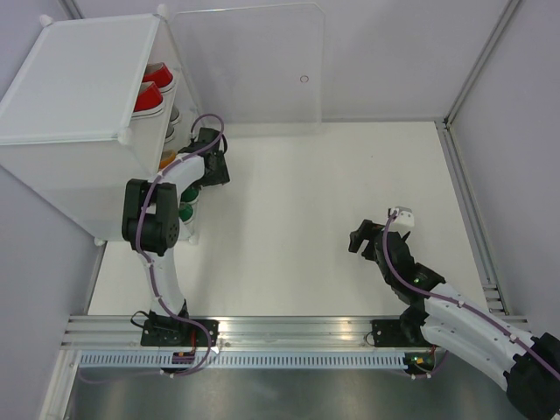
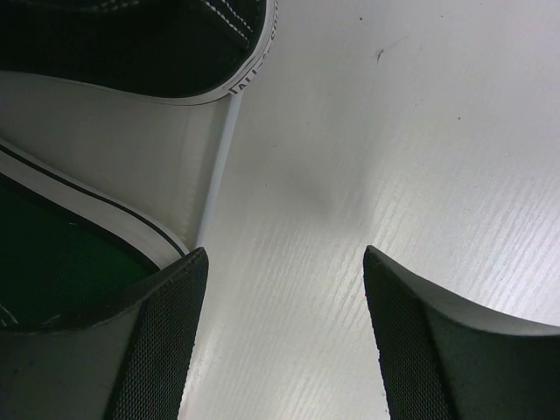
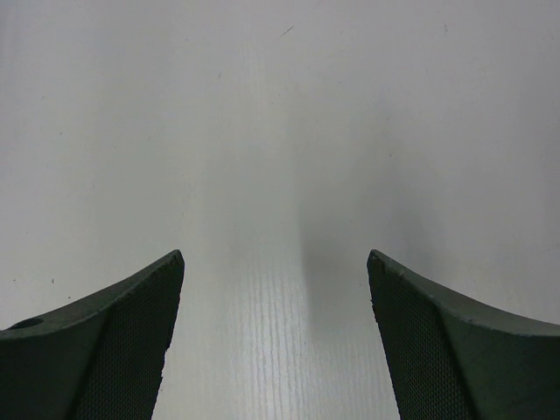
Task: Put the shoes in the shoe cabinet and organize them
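The shoe cabinet (image 1: 79, 96) stands at the back left with its clear door (image 1: 249, 66) swung open. On its shelves show red shoes (image 1: 150, 91), a grey shoe (image 1: 172, 116), an orange shoe (image 1: 166, 160) and green shoes (image 1: 186, 213). My left gripper (image 1: 213, 171) hangs just outside the cabinet's open front. In the left wrist view the left gripper (image 2: 284, 262) is open and empty over the white table, with two green shoes (image 2: 52, 254) on the cabinet floor (image 2: 131, 149) to its left. My right gripper (image 1: 360, 238) (image 3: 276, 262) is open over bare table.
The cabinet floor's front edge (image 2: 219, 166) runs just left of the left gripper. Metal rails (image 1: 468, 201) border the table on the right and along the near edge (image 1: 289, 328). The left arm's elbow (image 1: 149, 223) stands close to the cabinet's near corner.
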You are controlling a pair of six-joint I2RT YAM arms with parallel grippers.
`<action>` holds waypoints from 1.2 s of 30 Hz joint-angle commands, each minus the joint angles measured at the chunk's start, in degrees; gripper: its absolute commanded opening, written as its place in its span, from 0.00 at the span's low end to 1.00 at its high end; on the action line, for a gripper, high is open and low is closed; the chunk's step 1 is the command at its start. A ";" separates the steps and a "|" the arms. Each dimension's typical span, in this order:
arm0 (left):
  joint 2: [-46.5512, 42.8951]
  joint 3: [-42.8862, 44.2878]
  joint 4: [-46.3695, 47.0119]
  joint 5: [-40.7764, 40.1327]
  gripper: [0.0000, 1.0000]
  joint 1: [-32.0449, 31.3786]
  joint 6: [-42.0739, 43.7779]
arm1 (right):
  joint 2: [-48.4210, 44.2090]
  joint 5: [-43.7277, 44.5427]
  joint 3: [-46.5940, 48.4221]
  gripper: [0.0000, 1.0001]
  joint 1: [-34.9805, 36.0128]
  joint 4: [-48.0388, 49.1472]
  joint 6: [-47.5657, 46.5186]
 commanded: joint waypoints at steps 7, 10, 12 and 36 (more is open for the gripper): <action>-5.64 0.30 -4.37 -2.83 0.79 -0.21 1.06 | 0.65 -1.27 0.82 0.89 0.16 2.36 -0.63; -6.43 0.83 -4.02 -2.82 0.80 -1.18 1.06 | 0.56 -1.18 0.82 0.89 0.16 2.36 -0.54; -6.43 1.53 -4.02 -3.09 0.80 -1.79 1.67 | 0.56 -1.10 0.82 0.89 0.16 2.45 -0.54; 10.26 24.20 -0.41 -3.18 0.79 -6.10 8.35 | 1.00 -2.32 -0.24 0.89 0.16 5.44 -1.33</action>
